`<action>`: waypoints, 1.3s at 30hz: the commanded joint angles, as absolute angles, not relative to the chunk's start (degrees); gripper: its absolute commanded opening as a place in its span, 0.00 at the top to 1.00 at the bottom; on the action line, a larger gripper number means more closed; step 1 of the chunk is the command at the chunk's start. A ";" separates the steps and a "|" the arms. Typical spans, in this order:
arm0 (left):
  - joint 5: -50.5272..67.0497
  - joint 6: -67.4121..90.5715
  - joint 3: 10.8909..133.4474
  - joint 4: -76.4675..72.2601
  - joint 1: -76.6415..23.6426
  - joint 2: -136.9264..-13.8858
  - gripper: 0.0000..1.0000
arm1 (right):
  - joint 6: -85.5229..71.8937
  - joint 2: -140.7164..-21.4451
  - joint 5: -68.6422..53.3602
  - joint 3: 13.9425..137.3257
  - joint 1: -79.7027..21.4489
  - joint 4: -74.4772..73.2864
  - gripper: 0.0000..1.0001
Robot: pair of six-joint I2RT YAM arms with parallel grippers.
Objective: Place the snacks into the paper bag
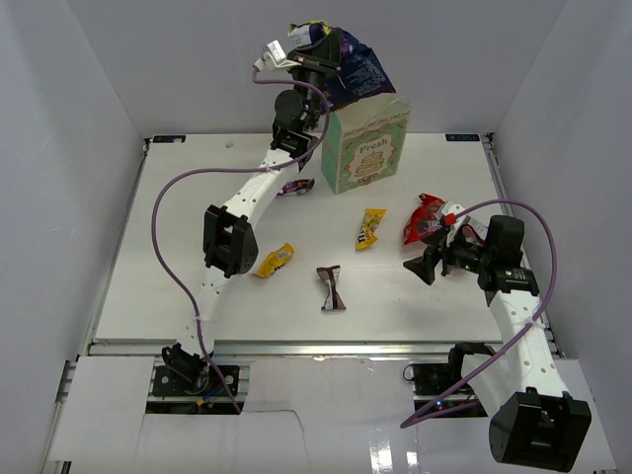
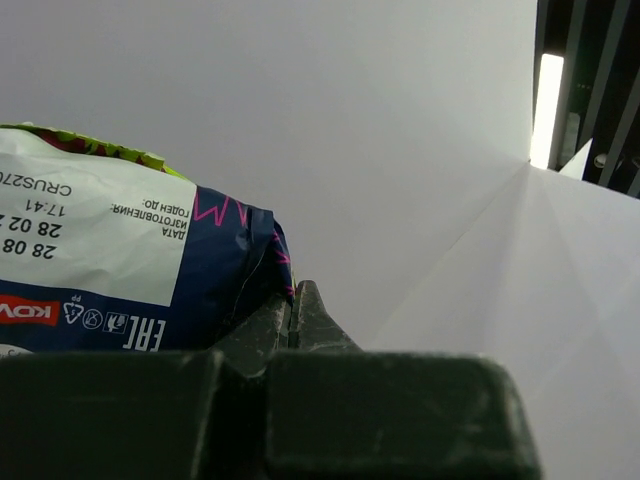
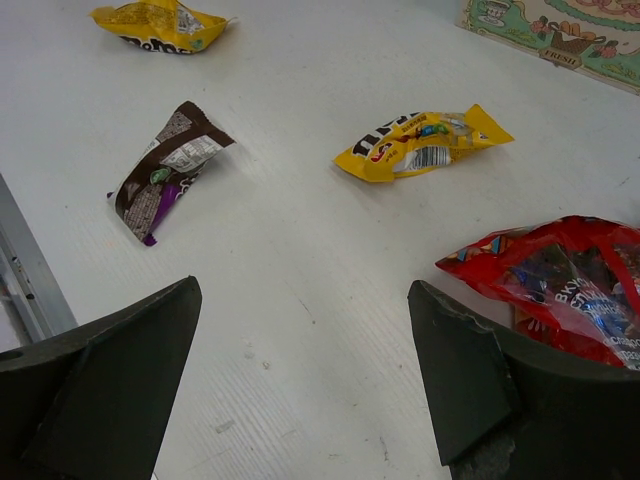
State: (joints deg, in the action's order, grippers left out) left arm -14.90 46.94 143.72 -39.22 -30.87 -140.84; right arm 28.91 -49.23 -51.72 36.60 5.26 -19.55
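Note:
My left gripper (image 1: 322,57) is raised high above the table, shut on the edge of the dark blue chip bag (image 1: 357,71), which hangs just above and behind the open top of the mint-green paper bag (image 1: 365,150). The left wrist view shows the jaws (image 2: 290,303) pinching the blue bag (image 2: 120,270). My right gripper (image 1: 432,260) is open and empty, low over the table beside the red chip bag (image 1: 427,219), which also shows in the right wrist view (image 3: 560,280).
On the table lie a yellow candy packet (image 1: 370,228) (image 3: 420,145), a second yellow packet (image 1: 274,259) (image 3: 160,25), a brown-white bar wrapper (image 1: 332,288) (image 3: 165,170) and a purple wrapper (image 1: 296,186) left of the paper bag. White walls enclose the table.

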 commanded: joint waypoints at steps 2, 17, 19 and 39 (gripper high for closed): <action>-11.52 45.18 148.01 -43.95 -31.11 -136.06 1.00 | 28.65 -49.31 -53.79 36.12 5.54 -18.11 0.10; -3.69 34.99 147.39 -39.73 -31.90 -131.75 1.00 | 28.92 -49.75 -54.23 35.86 5.45 -18.02 0.10; -2.64 33.49 147.13 -38.85 -31.90 -130.96 1.00 | 29.09 -49.92 -54.23 35.86 5.36 -18.10 0.10; -0.09 16.62 145.47 -32.87 -32.78 -123.15 1.00 | 30.14 -52.46 -58.27 37.08 4.31 -17.84 0.10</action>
State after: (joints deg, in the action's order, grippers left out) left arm -1.43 20.91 143.79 -26.37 -32.49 -137.03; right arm 29.10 -50.65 -54.72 35.77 5.02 -19.44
